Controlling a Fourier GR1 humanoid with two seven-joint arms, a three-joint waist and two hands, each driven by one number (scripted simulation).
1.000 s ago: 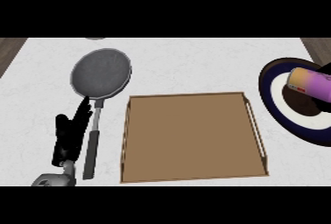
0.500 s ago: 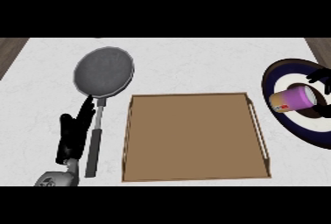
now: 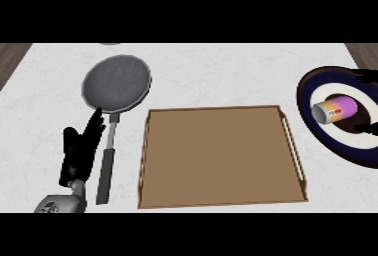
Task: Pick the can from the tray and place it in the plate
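- The left hand (image 3: 81, 150) shows at the lower left of the counter (image 3: 221, 70), fingers straight and apart, pointing up the view, holding nothing.
- It rests just beside the handle of a grey frying pan (image 3: 116, 82), whose round bowl lies up and to the right of the fingers.
- Of the right hand (image 3: 367, 76) only dark finger shapes show at the right edge, above and below the can; whether they are spread or curled cannot be told.
- The can (image 3: 334, 110), purple and orange with a pale end facing left, lies tilted over the dark brown middle and white ring of the plate (image 3: 314, 82), which has a dark rim.
- The brown tray (image 3: 221, 155) sits mid-counter, between pan and plate, with nothing in it.
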